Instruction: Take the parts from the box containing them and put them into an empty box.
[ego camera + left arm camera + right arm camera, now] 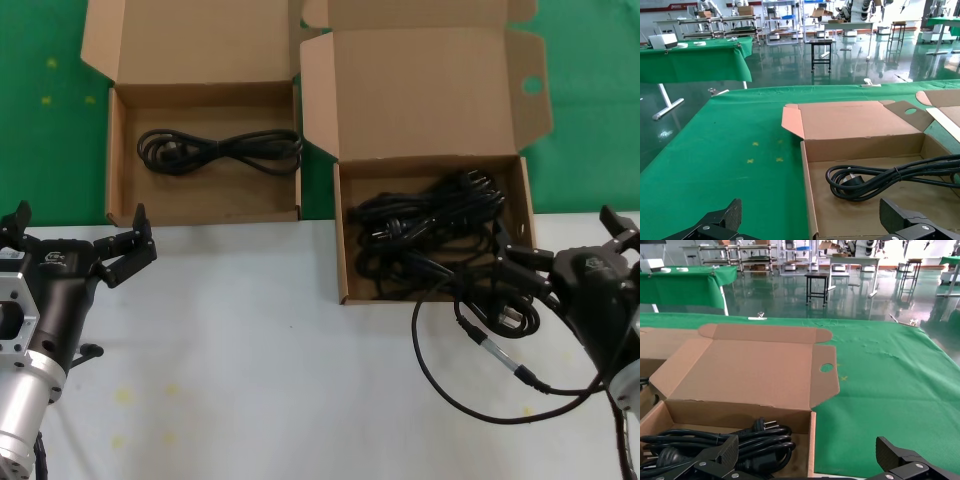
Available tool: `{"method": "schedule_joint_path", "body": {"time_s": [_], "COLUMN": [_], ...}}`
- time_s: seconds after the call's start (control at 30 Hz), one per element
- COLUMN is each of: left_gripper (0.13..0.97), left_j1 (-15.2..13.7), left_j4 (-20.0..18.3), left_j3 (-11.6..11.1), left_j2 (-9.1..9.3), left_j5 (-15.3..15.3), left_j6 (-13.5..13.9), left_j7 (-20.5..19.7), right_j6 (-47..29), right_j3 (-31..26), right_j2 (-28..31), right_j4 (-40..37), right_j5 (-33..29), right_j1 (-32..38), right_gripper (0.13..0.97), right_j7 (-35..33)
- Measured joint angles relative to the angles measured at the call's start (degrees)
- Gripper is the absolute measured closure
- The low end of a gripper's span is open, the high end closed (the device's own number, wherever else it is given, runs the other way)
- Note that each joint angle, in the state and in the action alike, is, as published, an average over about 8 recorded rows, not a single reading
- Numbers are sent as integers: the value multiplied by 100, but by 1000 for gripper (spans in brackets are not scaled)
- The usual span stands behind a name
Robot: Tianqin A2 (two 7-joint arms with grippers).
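R end effector (522,272) spread at near-right corner of holed box (345,240), over cord pile (425,235) | L end effector (80,243) spread, idle by surface's left edge | 1 cord (218,150) in plain box (116,150)

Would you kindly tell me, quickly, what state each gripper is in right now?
Left gripper: open, holding nothing, in front of the box with one cord.
Right gripper: open, at the full box's near corner, nothing gripped.

I saw two brown cardboard boxes (205,150) (435,180) holding black cords (430,235), one on a green cloth (50,110) flecked with yellow marks, the other partly on a white tabletop (250,350) stained faintly yellow.
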Motion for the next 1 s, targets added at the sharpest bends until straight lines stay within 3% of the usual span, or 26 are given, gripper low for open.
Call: {"method": "schedule_joint_path", "body": {"time_s": [1.0], "left_gripper": [132], "left_j1": [0], "left_j4": [0], "left_j3": [0], "left_j2": [0], "left_j5": [0], "left_j6": [0], "left_j7": [0], "right_j6": [0], "right_j3": [0], "right_j2": [0], "right_j4": [0], "right_j5": [0], "right_j1": [0], "right_gripper": [129], "right_j7": [0]}}
